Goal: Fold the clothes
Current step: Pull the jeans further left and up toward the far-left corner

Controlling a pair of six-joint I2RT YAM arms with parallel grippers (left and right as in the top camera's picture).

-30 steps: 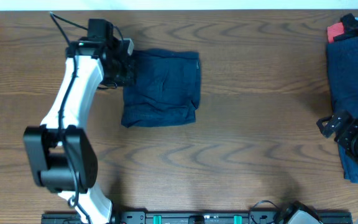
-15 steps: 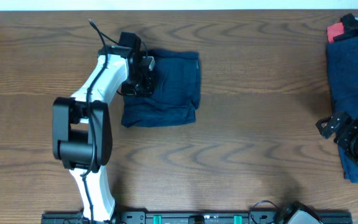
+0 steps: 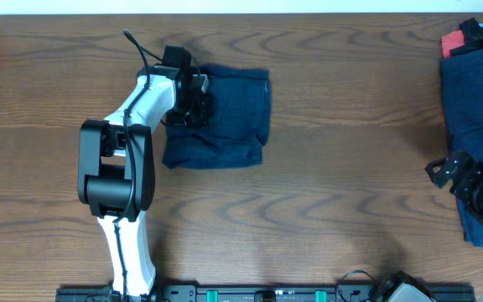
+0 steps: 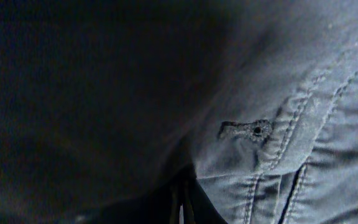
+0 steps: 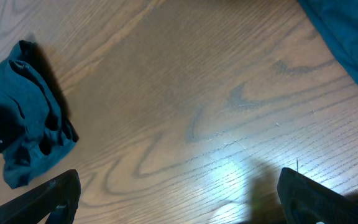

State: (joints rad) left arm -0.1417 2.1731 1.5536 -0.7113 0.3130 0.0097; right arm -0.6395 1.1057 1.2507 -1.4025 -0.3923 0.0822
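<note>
A dark blue cloth lies folded in a rough square on the brown desk, near the back and a bit to the left. The white left arm reaches up from the front edge and bends over the cloth's top left part. The left jaws are shut tight and sit right on the cloth. The left wrist view is filled with the cloth from very close, so I cannot tell if a bit of it is pinched. A sewn seam and a small stitched hole show there. Far off at the right edge of the desk lies a pile of more blue clothes, with a red thing at its top corner. The right arm is raised by the left edge of that pile. The right jaws are wide open and hold nothing. Their two dark fingertips show at the bottom corners of the right wrist view, with only bare desk between them. A corner of the pile shows at the top right of that view.
</note>
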